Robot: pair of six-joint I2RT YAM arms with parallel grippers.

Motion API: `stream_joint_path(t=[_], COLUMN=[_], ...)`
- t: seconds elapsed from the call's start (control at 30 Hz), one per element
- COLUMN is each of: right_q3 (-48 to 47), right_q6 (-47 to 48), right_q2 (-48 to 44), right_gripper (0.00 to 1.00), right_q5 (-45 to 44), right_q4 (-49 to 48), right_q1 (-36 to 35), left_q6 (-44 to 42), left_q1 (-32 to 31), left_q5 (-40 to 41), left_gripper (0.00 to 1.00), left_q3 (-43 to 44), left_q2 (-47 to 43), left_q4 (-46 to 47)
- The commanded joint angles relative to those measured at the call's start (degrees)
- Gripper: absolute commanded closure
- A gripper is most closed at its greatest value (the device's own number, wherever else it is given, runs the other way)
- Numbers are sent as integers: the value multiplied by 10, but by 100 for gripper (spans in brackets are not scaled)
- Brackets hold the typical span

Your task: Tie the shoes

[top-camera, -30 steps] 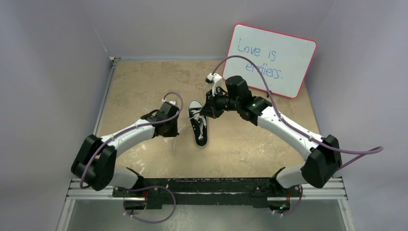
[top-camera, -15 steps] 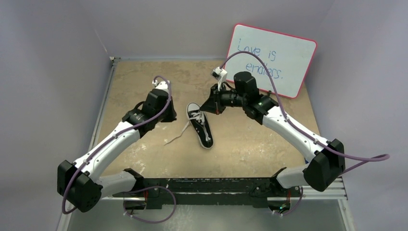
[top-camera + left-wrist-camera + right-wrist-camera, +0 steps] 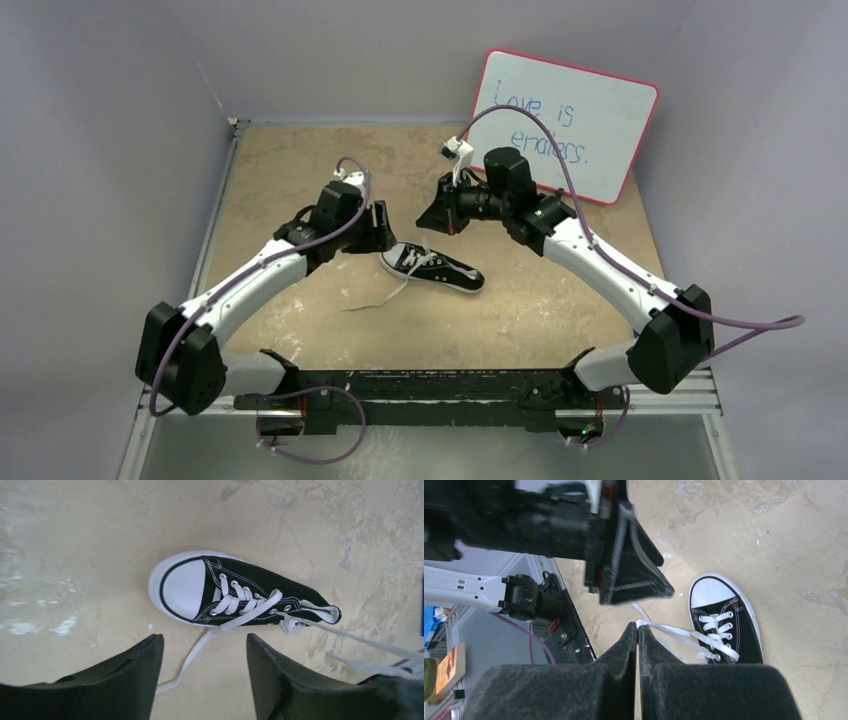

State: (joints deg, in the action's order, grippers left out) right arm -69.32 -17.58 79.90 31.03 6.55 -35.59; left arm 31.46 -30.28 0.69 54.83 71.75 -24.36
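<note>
The small black shoe (image 3: 432,268) lies on the tan table with its white toe cap pointing left and its heel to the right. In the left wrist view the shoe (image 3: 240,595) sits just beyond my left gripper (image 3: 205,645), which is open. A loose white lace (image 3: 197,655) runs on the table between its fingers without touching them. My right gripper (image 3: 638,627) is shut, pinching the other white lace (image 3: 674,632), which stretches taut to the shoe (image 3: 726,625). From above, my right gripper (image 3: 432,215) hovers behind the shoe and my left gripper (image 3: 381,228) hangs by the toe.
A pink-framed whiteboard (image 3: 565,125) with writing leans against the back wall at the right. Grey walls close the table (image 3: 290,170) at left, back and right. A loose lace end (image 3: 372,300) trails toward the near left of the shoe.
My left gripper has opened and risen, close to the toe. The shoe has swung round, its heel now pointing right. The right gripper stays shut on its lace.
</note>
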Motion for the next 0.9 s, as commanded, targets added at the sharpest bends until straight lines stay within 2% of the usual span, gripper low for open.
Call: stream_joint_path(t=[0.0,0.13,0.2,0.27,0.3,0.4,0.53,0.63,0.87], right_q3=[-39,-37,-36,-37,-40,-60,-89,-101,-135], right_q6=[4,16,20,26,28,36,39,30,14], right_q2=[-5,-7,-10,-13,-13,-11,-19,-34,-26], right_gripper=[100,100,100,100,100,100,100,100,100], right_q5=[13,17,20,23,26,34,28,-1,1], right_q4=[-33,-16,-10,-7,-6,1,5,-23,-41], right_q1=[2,3,4,4,4,4,4,3,5], left_q6=[43,116,138,132,124,91,70,55,15], left_q1=[37,102,106,91,82,79,79,80,80], left_q5=[-125,-206,-216,-200,-189,-151,-101,-83,-49], left_gripper=[32,27,25,24,26,40,56,61,70], left_q3=[-17,-40,-32,-9,4,43,41,40,56], left_q2=[67,159,203,253,279,355,390,408,423], left_q4=[83,177,230,231,221,153,135,127,106])
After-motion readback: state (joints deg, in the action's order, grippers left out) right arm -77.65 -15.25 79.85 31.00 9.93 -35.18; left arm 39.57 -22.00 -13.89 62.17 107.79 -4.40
